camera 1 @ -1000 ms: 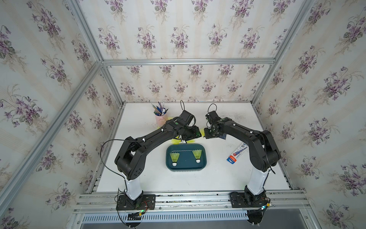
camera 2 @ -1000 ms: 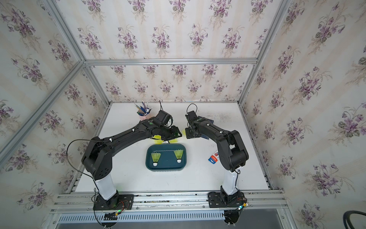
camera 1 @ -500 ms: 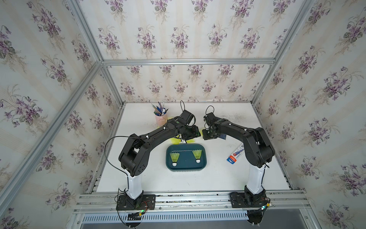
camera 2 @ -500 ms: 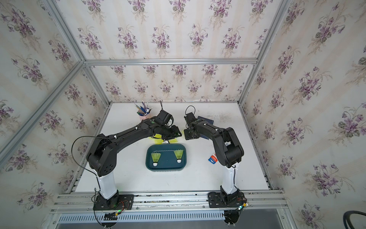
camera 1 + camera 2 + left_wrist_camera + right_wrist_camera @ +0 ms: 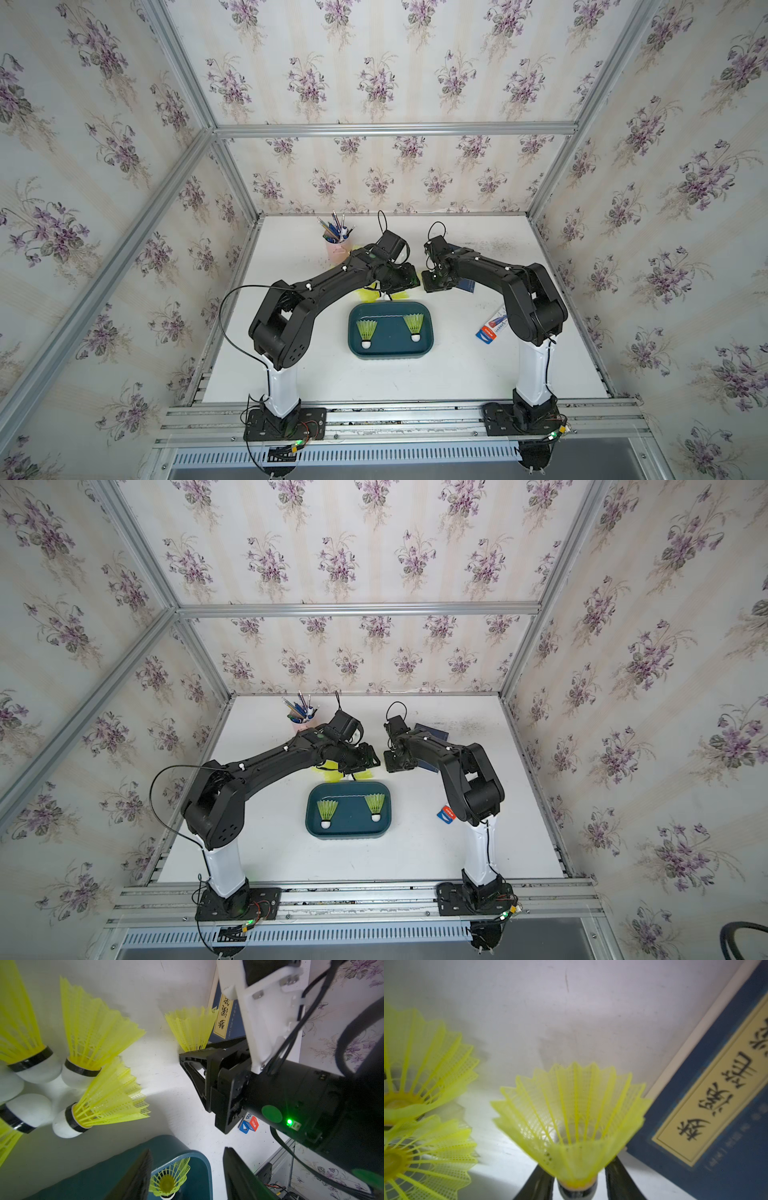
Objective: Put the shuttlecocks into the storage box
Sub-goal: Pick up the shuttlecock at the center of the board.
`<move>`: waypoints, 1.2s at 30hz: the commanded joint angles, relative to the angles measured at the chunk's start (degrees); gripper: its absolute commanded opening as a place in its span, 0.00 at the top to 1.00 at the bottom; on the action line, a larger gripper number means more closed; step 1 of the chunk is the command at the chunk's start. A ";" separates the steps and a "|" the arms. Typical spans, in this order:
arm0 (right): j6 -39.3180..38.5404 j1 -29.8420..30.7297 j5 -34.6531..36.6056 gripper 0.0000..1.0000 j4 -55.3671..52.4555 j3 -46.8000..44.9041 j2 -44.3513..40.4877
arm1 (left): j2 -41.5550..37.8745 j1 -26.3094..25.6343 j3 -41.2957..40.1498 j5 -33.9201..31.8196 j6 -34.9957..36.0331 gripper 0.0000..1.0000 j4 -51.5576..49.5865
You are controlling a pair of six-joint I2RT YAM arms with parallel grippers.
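The right gripper straddles a shuttlecock at its base, just behind the storage box; whether it pinches cannot be told. The left gripper hangs released, empty, near the box's far rim. Two shuttlecocks lie inside.

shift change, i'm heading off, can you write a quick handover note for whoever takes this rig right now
Left end effector: open and empty, by the far edge of the shallow dark teal plastic storage box.
Right end effector: jaws stand either side of the white base of one neon yellow plastic shuttlecock, beside the flat navy book. A firm grip cannot be confirmed.
Done: two shuttlecocks lie in the box.
Left: that one, plus at least four loose shuttlecocks clustered on the white table beyond the box.
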 commanded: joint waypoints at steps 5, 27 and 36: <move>-0.58 -0.04 -0.18 0.62 0.10 0.75 0.80 | 0.35 0.09 0.30 -0.06 1.06 0.42 0.06; 4.33 1.61 -1.52 0.75 -3.79 -0.36 -10.32 | -5.33 0.06 -0.48 -1.71 4.42 0.42 -3.90; 10.48 9.84 -2.56 0.75 -7.01 -3.33 -20.59 | -15.61 0.02 -7.20 -1.64 7.36 0.42 -7.97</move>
